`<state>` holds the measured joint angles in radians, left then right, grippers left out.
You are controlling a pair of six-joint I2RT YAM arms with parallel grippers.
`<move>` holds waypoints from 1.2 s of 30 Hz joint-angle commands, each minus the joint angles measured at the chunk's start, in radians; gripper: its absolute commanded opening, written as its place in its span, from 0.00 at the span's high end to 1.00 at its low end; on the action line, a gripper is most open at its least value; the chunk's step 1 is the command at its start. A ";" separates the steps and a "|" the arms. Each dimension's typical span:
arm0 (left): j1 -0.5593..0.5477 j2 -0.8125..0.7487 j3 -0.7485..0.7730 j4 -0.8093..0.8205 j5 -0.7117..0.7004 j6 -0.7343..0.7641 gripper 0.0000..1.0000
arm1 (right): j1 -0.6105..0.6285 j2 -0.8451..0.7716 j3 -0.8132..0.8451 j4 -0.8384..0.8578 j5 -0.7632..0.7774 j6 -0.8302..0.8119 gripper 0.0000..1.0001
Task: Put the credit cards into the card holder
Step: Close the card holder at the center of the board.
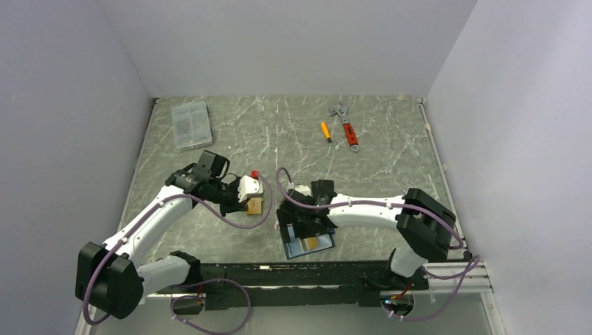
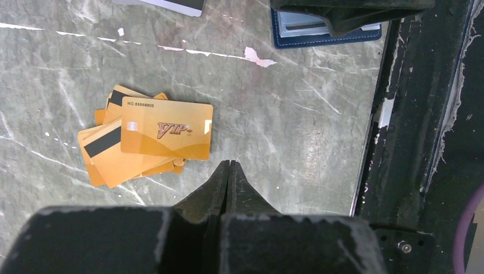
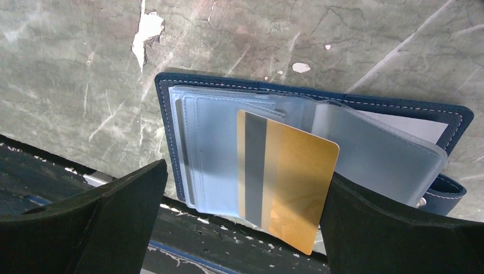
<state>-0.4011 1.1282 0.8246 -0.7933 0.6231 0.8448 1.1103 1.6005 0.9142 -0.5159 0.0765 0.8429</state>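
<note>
A loose pile of orange credit cards [image 2: 145,140] lies on the marble table, the top one marked VIP; in the top view the pile [image 1: 254,206] sits just under my left gripper [image 1: 250,197]. That left gripper [image 2: 229,164] is shut and empty, its tip just right of the pile. The navy card holder [image 3: 171,91] lies open with pale blue sleeves, near the table's front edge [image 1: 299,249]. One orange card [image 3: 291,177] with a grey stripe rests on it, overhanging the near edge. My right gripper [image 3: 248,174] hovers open over it, fingers [image 3: 114,211] on either side.
A clear plastic box [image 1: 191,124] stands at the back left. A red-handled wrench [image 1: 347,127] and a small orange screwdriver [image 1: 325,131] lie at the back centre. A white-grey card [image 2: 171,4] lies beyond the pile. A black rail [image 1: 314,272] runs along the table's near edge.
</note>
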 commanded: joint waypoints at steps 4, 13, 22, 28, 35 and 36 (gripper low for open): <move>0.010 -0.029 0.013 -0.043 0.015 0.004 1.00 | 0.013 -0.004 0.090 -0.162 0.063 -0.015 0.00; 0.010 -0.031 0.025 -0.068 0.006 0.017 0.99 | 0.051 0.006 0.089 -0.163 0.086 0.004 0.01; 0.010 -0.051 0.017 -0.070 0.000 0.024 0.99 | 0.056 0.062 0.081 -0.104 0.034 -0.032 0.00; 0.010 -0.056 0.020 -0.066 0.001 0.025 0.99 | 0.062 0.060 0.090 -0.081 0.037 -0.031 0.01; 0.010 -0.081 0.010 -0.058 -0.001 0.013 0.99 | 0.125 0.129 0.187 -0.178 0.141 -0.009 0.11; 0.010 -0.085 0.009 -0.059 -0.003 0.012 0.99 | 0.132 0.134 0.193 -0.187 0.154 -0.003 0.15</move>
<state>-0.3958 1.0809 0.8246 -0.8520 0.6052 0.8509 1.2095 1.7077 1.0443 -0.6563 0.1570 0.8215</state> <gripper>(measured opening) 0.013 0.902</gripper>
